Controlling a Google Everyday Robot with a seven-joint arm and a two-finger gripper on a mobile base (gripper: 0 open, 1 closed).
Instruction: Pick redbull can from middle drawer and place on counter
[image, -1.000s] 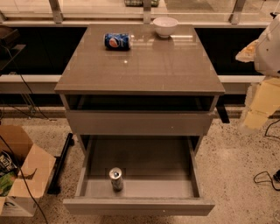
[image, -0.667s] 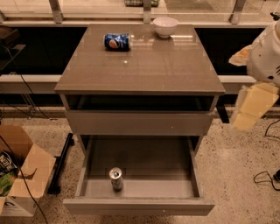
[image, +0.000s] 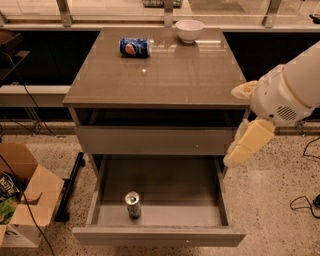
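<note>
Presently, you have the redbull can (image: 133, 204) standing upright on the floor of the middle drawer (image: 170, 182), left of centre and close to the front panel. The drawer is pulled out and the can is the only item in it. Nothing touches the can.

The gripper (image: 237, 124) hangs well apart from the can, up and to the right of it, just off the right front corner of the cabinet, at about the height of the shut drawer front (image: 150, 141) above the open drawer. Its two pale fingers are spread wide, one (image: 244, 90) at the level of the counter edge and the other (image: 249, 144) pointing down toward the open drawer's right side. They hold nothing. The white arm (image: 295, 85) runs off toward the right edge of the view.

You will note that the counter (image: 160, 80) overhangs the rear of the open drawer, while the can stands forward of that overhang. On the counter's far side, a blue Pepsi can (image: 134, 46) lies on its side at the left, with a white bowl (image: 189, 30) to its right. An open cardboard box (image: 27, 200) sits on the speckled floor left of the cabinet, and a dark cable (image: 301, 202) lies on the floor at the right.
</note>
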